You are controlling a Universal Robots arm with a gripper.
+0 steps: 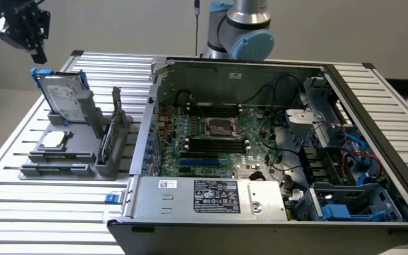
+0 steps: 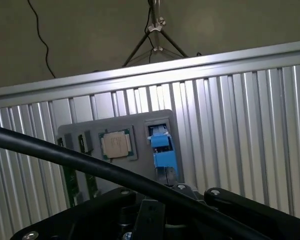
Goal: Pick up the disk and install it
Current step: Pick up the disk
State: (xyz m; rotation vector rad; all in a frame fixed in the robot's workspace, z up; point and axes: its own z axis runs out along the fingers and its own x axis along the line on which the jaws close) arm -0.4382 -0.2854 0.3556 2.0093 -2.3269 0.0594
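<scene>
One gripper (image 1: 38, 53), fingers pressed together, empty, hangs just above disk (image 1: 62, 98). Your disk stands on edge in grey holder (image 1: 55, 171), long axis upright, below fingertips and slightly toward exterior view's right. Not yet gripped.

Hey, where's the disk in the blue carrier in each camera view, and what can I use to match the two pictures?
Exterior view: the disk stands upright in the grey holder, at the exterior view's left.
Wrist view: the disk is seen edge-on from above, its blue carrier sitting in a slot of the holder.
Shared landmark: the square silver chip, lying flat on the same holder next to the disk.
</scene>
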